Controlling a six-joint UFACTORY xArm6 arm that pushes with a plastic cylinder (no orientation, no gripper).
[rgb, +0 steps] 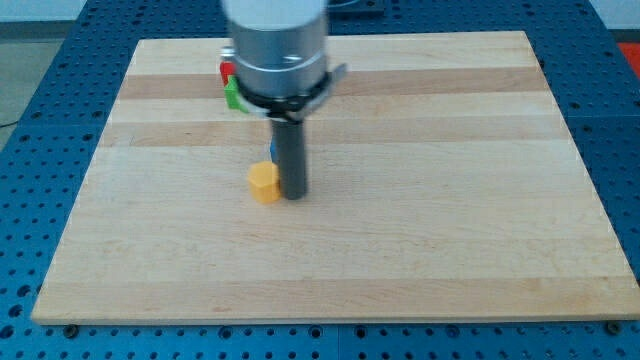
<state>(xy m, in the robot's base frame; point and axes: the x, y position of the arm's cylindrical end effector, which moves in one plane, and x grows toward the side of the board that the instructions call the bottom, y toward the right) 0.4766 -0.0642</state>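
Note:
My tip rests on the wooden board just right of a small yellow block, close to it or touching its right side. A sliver of a blue block shows at the rod's left edge, mostly hidden behind the rod. Further up, a green block and a red block sit side by side near the view's top, partly covered by the arm's grey housing.
The board lies on a blue perforated table that shows on all sides. The arm's wide grey body hangs over the board's upper left part and hides what is under it.

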